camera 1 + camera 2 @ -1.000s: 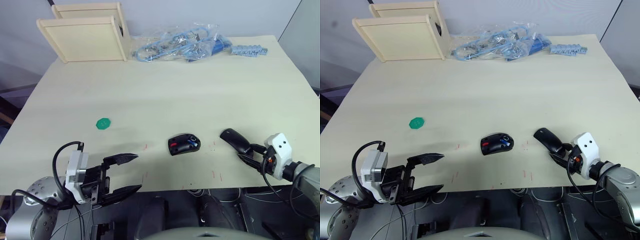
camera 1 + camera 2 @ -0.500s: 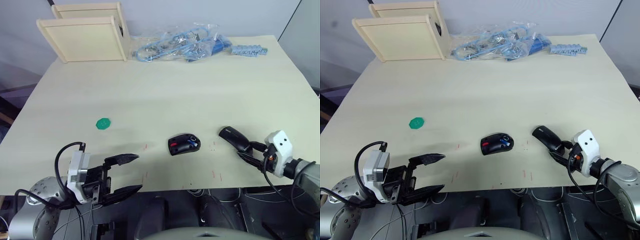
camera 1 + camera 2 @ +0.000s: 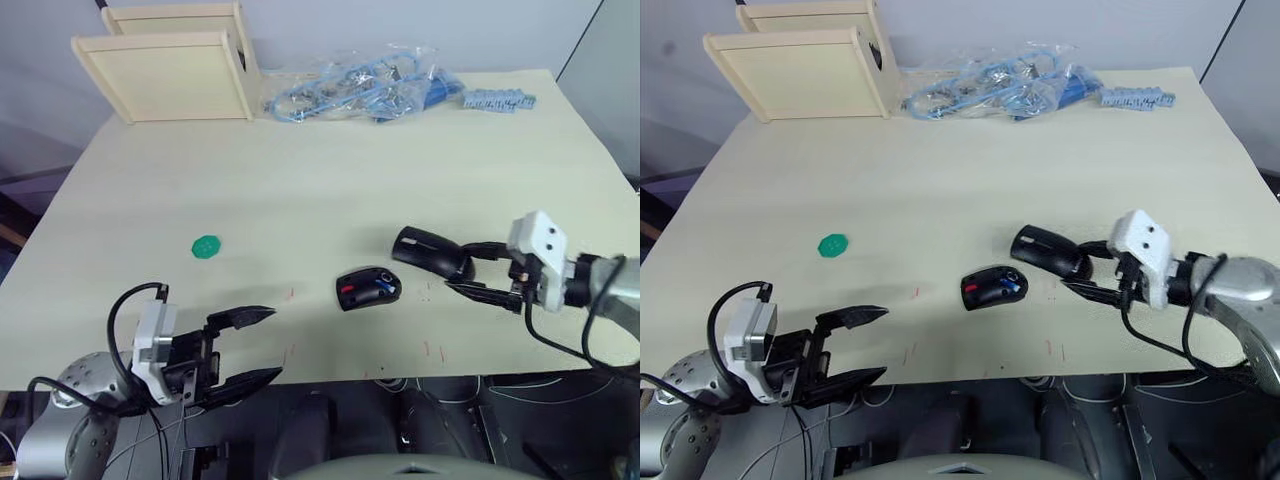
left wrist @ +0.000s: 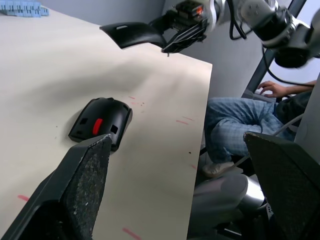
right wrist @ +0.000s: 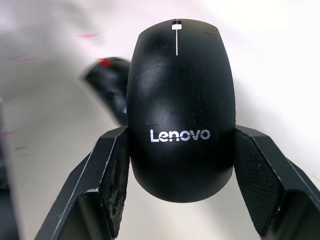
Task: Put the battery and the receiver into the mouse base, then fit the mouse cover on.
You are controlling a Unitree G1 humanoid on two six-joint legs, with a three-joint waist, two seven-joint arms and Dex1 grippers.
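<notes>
Right gripper (image 3: pixel 470 270) pinching mouse cover (image 3: pixel 428 252), now lifted just right of mouse base (image 3: pixel 369 288). Left gripper (image 3: pixel 255 347) spread at table (image 3: pixel 330 170) near edge.

Table (image 3: pixel 330 180) holds mouse base (image 3: pixel 369 288), green disc (image 3: pixel 207 247).

A pale beige table (image 3: pixel 330 170) spans the room beneath a plain grey wall (image 3: pixel 400 30), small red marks dotting its near edge. At its far left corner stand two light wooden panels (image 3: pixel 165 75), beside a heap of clear plastic bags holding blue parts (image 3: pixel 360 85) and a strip of blue pieces (image 3: pixel 498 99); a green disc (image 3: pixel 206 246) lies on the near left. Beyond the table edge sits a person in blue jeans (image 4: pixel 240 127).
</notes>
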